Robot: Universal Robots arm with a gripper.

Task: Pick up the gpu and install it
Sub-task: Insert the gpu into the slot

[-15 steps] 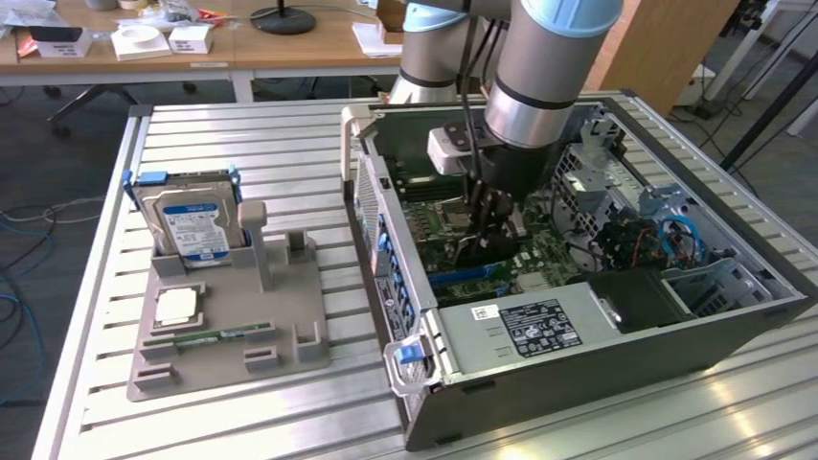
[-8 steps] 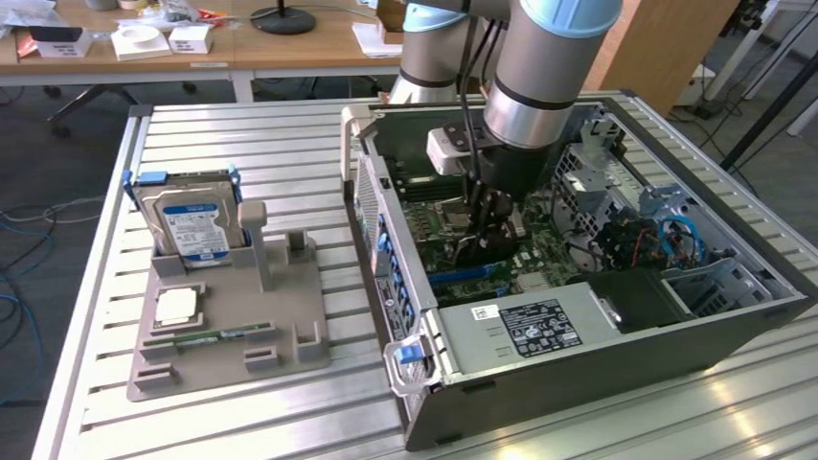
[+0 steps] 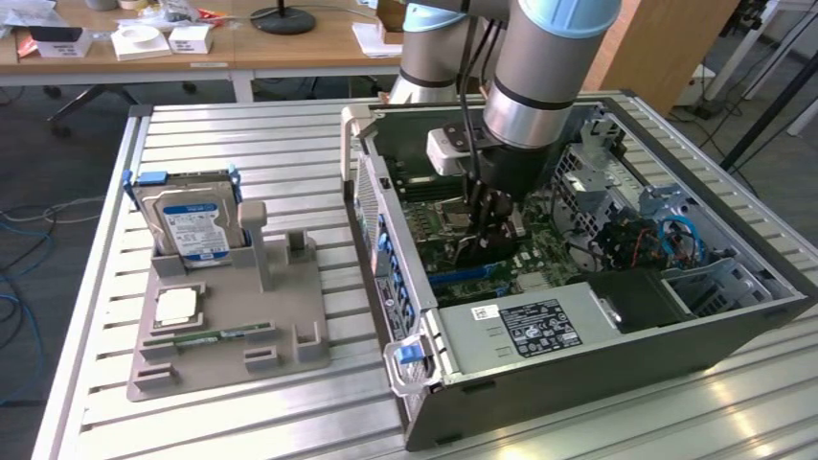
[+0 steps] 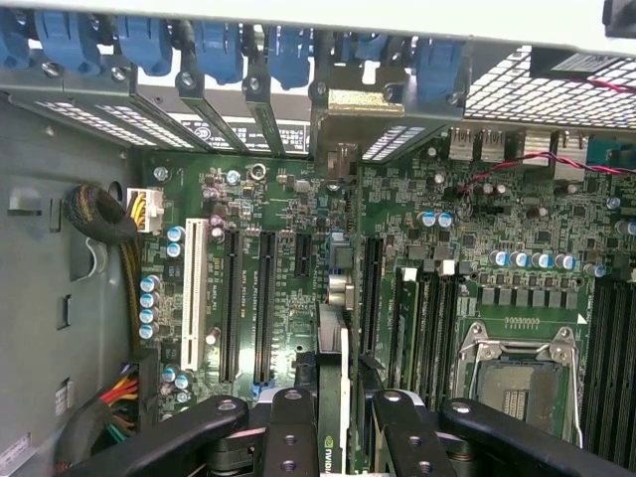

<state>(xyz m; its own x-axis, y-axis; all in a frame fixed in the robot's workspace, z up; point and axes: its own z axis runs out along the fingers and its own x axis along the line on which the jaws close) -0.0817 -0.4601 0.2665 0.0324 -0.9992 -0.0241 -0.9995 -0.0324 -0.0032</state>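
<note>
Jaws pinch gpu (image 4: 330,417) edge-on, partly closed, over mobo (image 4: 298,209) inside PC case (image 3: 576,383).

gpu (image 4: 335,417) over motherboard (image 4: 288,199), inside case (image 3: 614,383)

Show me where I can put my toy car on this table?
Bare table slats lie behind the grey holder, and a narrow strip runs between it and the computer case. Inside the case is crowded: the gripper holds the gpu there.
</note>
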